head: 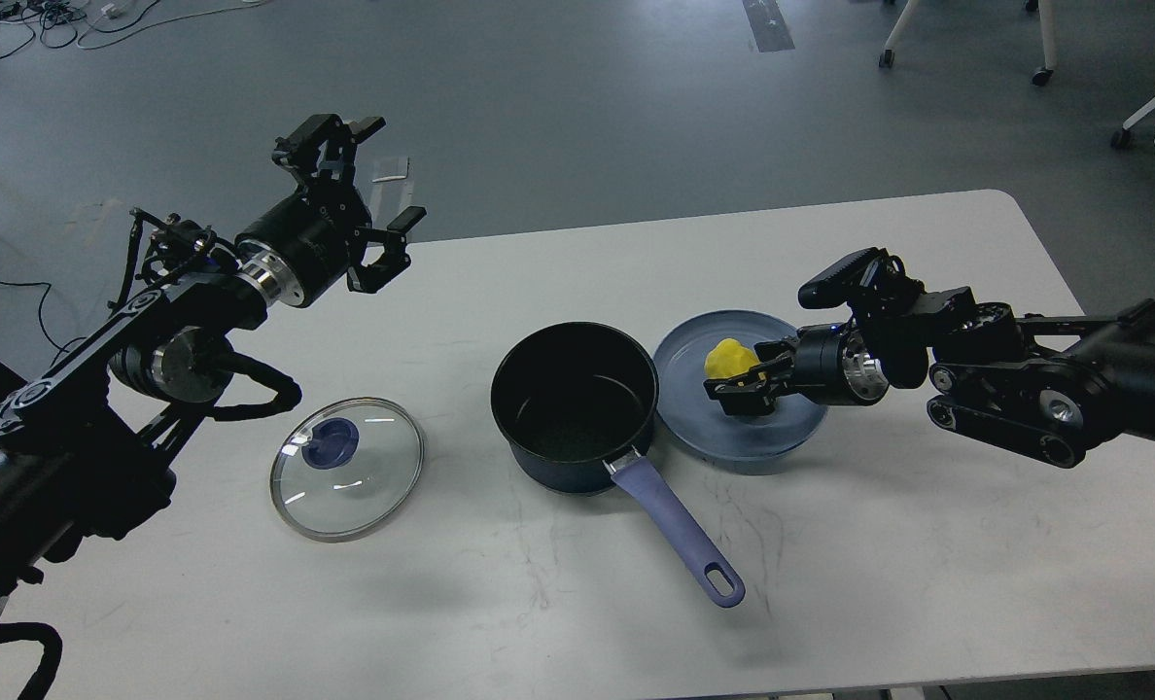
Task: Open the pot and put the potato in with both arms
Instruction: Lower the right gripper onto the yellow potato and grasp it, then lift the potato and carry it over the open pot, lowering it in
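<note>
The dark pot (pixel 575 403) stands open in the middle of the table, its purple handle (pixel 677 533) pointing toward me. Its glass lid (pixel 364 486) with a blue knob lies flat on the table to the left. The yellow potato (pixel 728 357) sits on a blue plate (pixel 762 439) just right of the pot. My right gripper (pixel 741 387) is down at the plate, its fingers on either side of the potato and hiding its lower part; the jaws are closing on it. My left gripper (pixel 393 170) is open and empty, held high above the table's back left edge.
The white table (pixel 927 544) ends just behind the left gripper and at the right past my right arm. Chair wheels and legs (pixel 1039 58) stand on the floor at the back right.
</note>
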You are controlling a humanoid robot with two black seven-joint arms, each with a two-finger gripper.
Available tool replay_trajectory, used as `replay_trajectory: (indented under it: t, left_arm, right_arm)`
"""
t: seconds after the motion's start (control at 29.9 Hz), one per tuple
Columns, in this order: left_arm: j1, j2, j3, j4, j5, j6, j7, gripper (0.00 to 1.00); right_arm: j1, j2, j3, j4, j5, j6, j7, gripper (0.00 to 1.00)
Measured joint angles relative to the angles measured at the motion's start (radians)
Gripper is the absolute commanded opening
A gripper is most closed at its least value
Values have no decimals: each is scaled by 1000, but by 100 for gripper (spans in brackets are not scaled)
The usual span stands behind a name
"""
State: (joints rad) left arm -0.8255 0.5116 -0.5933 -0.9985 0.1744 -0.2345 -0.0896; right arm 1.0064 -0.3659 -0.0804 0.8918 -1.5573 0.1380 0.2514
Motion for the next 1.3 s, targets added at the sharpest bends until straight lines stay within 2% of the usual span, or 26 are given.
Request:
replay_trajectory:
  t: [0.23,0.5,0.8,0.94,1.3]
  left_arm:
    - [0,2,2,0,0,0,-2,99]
    - [0,5,3,0,1,0,-2,99]
    - [-7,8,1,0,1,-1,-1,99]
    - [-9,7,2,0,1,-1,-1,99]
    - [-12,6,5,0,7,1,-1,99]
  right_arm:
    - [2,7,-27,-18,-7,-12,1,23]
    - [22,-2,-21,-15,-2,-76,9,23]
    - [182,-34,-8,40,8,-112,20,20]
    - [251,-25,-5,59,8,-132,46,20]
    - [267,117,-66,86,5,-156,58,20]
